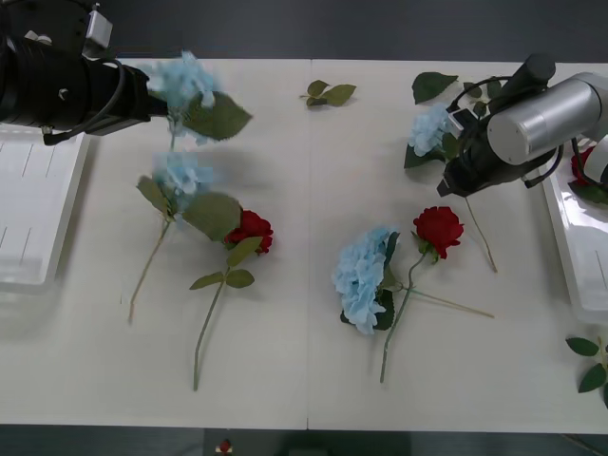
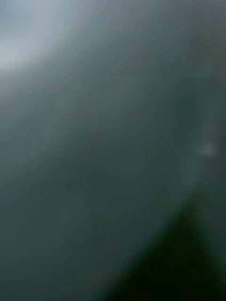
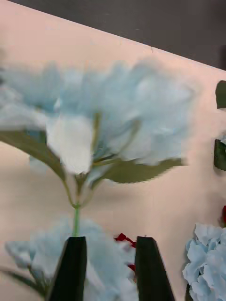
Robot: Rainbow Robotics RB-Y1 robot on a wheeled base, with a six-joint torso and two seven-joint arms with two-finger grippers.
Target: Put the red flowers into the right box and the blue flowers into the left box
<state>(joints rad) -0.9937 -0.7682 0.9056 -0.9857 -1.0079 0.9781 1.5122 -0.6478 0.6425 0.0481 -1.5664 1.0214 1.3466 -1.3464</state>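
My left gripper is opening and letting go of the thin stem of a pale-blue flower in the air over the table's far left, close to the left box. A second blue flower lies beneath it, beside a red rose. Mid-table, a third blue flower lies next to another red rose. My right gripper hovers by a blue flower at the far right. A red bloom rests in the right box.
Loose green leaf sprigs lie at the far middle, the far right and the near right corner. Long stems trail across the table between the flowers. The right wrist view is a dark blur.
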